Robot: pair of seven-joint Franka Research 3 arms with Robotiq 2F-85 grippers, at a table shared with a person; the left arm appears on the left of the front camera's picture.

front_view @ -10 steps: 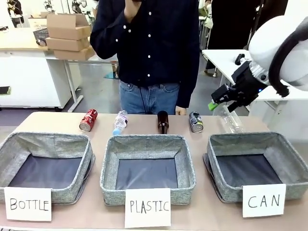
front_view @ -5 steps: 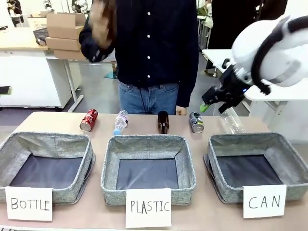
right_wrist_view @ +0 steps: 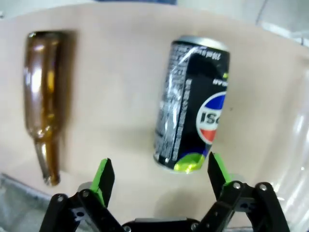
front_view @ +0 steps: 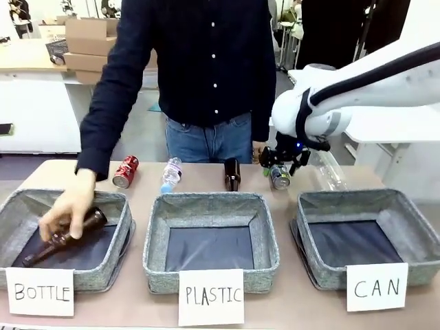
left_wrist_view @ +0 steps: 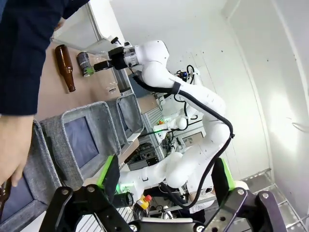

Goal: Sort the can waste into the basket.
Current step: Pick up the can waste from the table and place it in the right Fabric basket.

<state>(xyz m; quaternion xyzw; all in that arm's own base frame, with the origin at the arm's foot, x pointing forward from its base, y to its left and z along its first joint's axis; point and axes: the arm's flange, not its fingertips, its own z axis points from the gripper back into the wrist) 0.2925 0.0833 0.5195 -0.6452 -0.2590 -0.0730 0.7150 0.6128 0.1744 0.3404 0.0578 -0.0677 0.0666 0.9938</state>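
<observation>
The right pincer [right_wrist_view: 160,168], spread wide, hangs over the black can [right_wrist_view: 193,104] lying on the worktop [right_wrist_view: 116,96] (brown bottle [right_wrist_view: 42,92] beside it).

A grey woven basket [front_view: 155,240] fronted by a white card [front_view: 211,295] lettered "PLASTIC" is set at the middle of the tan table [front_view: 285,306]. To its left, just beside it, an alike basket [front_view: 125,230] is placed behind a card [front_view: 40,292] lettered "BOTTLE". A brown glass bottle [front_view: 95,220] is seen slanted inside that left basket. Just behind the PLASTIC basket, a clear plastic bottle [front_view: 171,173] with a blue cap and a second brown glass bottle [front_view: 232,174] are laid on the table. Behind and to its right, another clear bottle [front_view: 328,175] is laid. Beyond it, a person in a dark buttoned shirt [front_view: 213,62] is stood, and stacked cardboard boxes [front_view: 86,45] are seen far behind to the left.
</observation>
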